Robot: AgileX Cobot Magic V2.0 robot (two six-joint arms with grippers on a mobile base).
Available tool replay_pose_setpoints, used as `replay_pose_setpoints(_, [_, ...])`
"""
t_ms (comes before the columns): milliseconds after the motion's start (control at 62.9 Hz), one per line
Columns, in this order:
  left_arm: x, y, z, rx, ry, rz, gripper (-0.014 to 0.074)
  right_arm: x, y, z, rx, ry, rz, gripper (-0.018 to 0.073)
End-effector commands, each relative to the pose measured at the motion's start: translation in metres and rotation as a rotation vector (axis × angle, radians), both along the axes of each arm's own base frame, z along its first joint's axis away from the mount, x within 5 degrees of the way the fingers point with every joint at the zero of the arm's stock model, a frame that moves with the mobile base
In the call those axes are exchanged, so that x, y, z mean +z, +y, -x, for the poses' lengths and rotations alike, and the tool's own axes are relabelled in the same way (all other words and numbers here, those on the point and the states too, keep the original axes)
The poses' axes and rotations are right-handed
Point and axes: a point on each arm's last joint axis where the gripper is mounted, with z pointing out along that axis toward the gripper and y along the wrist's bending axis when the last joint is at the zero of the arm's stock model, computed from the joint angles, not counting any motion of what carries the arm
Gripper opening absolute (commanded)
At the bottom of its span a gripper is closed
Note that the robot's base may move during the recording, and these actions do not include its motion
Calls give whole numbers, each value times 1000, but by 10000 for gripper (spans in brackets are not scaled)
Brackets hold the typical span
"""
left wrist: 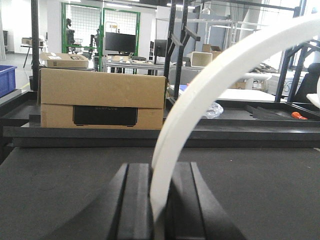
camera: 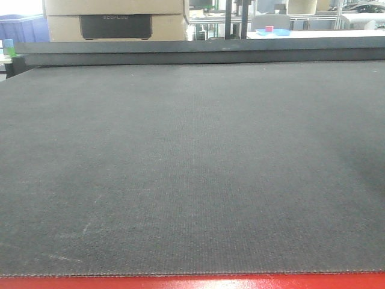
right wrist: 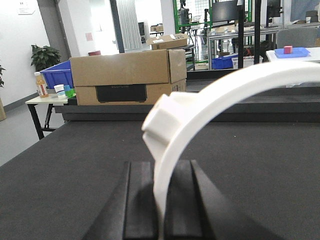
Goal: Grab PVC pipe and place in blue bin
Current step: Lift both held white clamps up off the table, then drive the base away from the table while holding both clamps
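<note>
In the left wrist view my left gripper (left wrist: 159,172) is shut on a white curved PVC pipe (left wrist: 200,90) that arcs up and to the right out of the jaws. In the right wrist view my right gripper (right wrist: 160,170) is shut on a white curved PVC pipe (right wrist: 210,95) with a ridged collar near the jaws. I cannot tell whether it is one piece or two. Both grippers hover over the dark table mat (camera: 192,168). A blue bin (camera: 23,27) stands beyond the table's far left corner; it also shows in the right wrist view (right wrist: 56,76). The front view shows no gripper and no pipe.
A cardboard box (camera: 114,21) stands behind the table's raised far edge (camera: 192,53). A blue tray with a red cube (camera: 272,31) lies on a white table at the back right. Bottles and cups (right wrist: 42,85) stand on a small side table at the left.
</note>
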Motion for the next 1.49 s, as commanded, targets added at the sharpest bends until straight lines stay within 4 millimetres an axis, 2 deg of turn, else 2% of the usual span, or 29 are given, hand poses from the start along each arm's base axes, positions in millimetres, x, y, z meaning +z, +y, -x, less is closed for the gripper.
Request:
replay_pose_setpoints(0, [5,0,3,-6,-47,4,-111,2,0,2,-1,-28,9,-160])
replay_pose_setpoints(1479, [5,0,3,-6,-47,4,-111,2,0,2,-1,-28,9,-160])
